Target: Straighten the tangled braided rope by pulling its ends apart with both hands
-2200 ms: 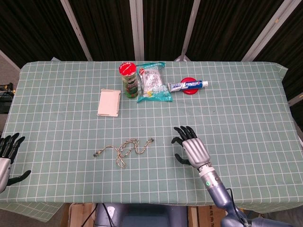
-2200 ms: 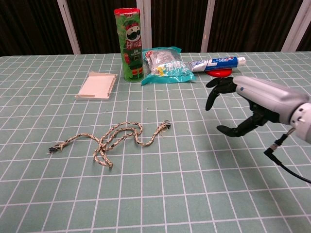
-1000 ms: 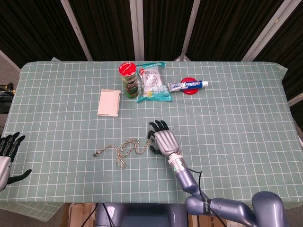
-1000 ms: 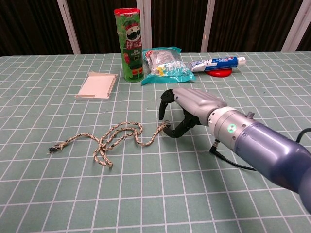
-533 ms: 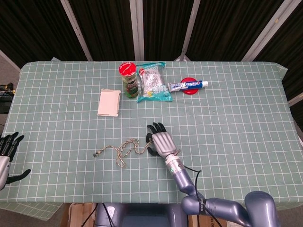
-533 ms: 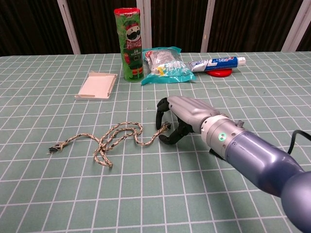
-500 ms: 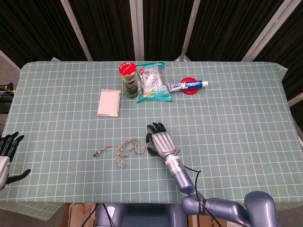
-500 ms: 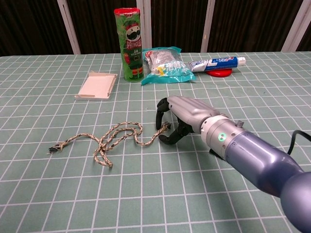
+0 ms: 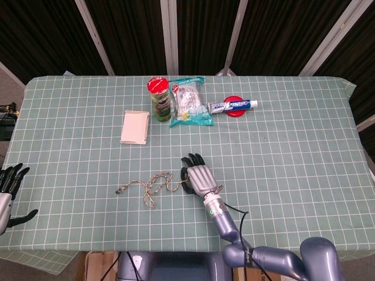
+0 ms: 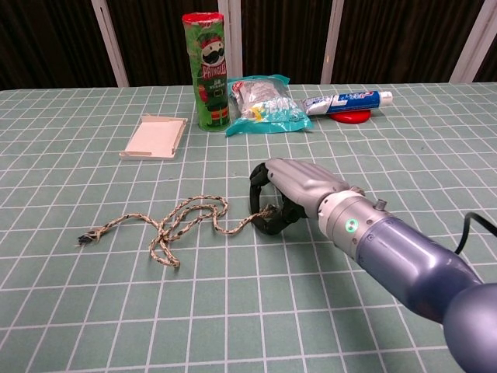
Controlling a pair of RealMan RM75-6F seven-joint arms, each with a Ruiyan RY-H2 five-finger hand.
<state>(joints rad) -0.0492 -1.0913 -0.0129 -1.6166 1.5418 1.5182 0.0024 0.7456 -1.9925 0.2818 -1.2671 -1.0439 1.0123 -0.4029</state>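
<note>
- The left hand (image 9: 8,190) hangs just off the near left corner of the green checked tablecloth (image 9: 293,152). Its dark fingers are spread apart and it holds nothing.
- The right hand (image 10: 291,194), grey with black fingers, rests on the cloth near the middle of the front edge. Its fingers (image 10: 256,183) curl down and its thumb closes in under them, right at the right end of the rope. That end goes in under the fingers. It looks pinched there, but the tip itself is hidden.
- The tan and dark braided rope (image 10: 182,221) lies flat on the cloth, left of the right hand. It runs in loose loops and bends, and its frayed left end points toward the left edge.
- Farther back sits a flat cream cardboard box (image 10: 154,137).
- Near the back edge stand a tall green chip can with a red lid (image 10: 204,70), a clear snack bag with teal trim (image 10: 264,105), and a white and blue toothpaste tube (image 10: 348,101) lying on a small red round lid (image 10: 354,116).
</note>
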